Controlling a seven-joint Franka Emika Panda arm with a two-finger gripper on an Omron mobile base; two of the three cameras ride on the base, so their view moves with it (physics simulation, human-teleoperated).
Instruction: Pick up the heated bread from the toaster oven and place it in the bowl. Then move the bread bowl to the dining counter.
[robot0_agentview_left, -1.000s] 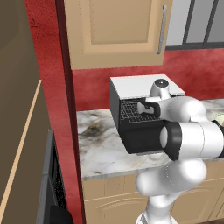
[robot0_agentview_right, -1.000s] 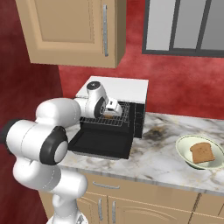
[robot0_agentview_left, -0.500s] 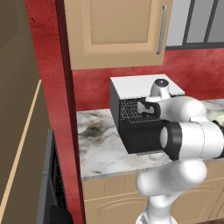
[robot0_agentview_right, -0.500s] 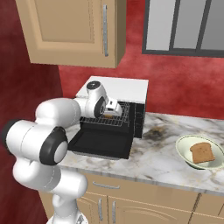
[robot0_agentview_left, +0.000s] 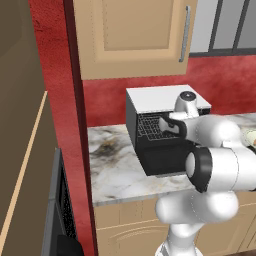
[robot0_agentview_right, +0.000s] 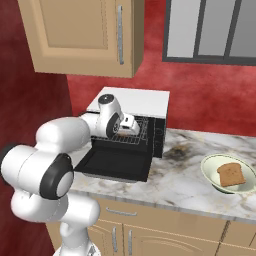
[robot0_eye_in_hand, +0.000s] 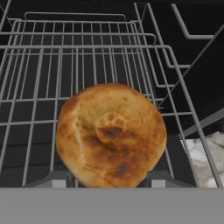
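The heated bread (robot0_eye_in_hand: 111, 135) is a round golden-brown bun on the wire rack (robot0_eye_in_hand: 87, 61) inside the toaster oven (robot0_agentview_right: 135, 100), a black box with a white top and its door (robot0_agentview_right: 117, 162) dropped open. My gripper (robot0_eye_in_hand: 109, 181) reaches into the oven mouth, open over the bun, with one fingertip to each side. From the base views the gripper (robot0_agentview_right: 127, 126) (robot0_agentview_left: 167, 126) is just above the rack. The pale bowl (robot0_agentview_right: 207, 167) stands on the counter to the right and holds a toasted slice (robot0_agentview_right: 231, 175).
The marble counter (robot0_agentview_right: 175, 180) runs under the oven and the bowl. A wooden wall cabinet (robot0_agentview_right: 85, 35) hangs above the oven. At the left stand a red wall (robot0_agentview_left: 55, 100) and a dark appliance (robot0_agentview_left: 60, 210). A window (robot0_agentview_right: 215, 30) is behind the bowl.
The jaws are still open over the bun. The arm has moved a little, lowering the gripper towards the bun, and the oven is where it was.
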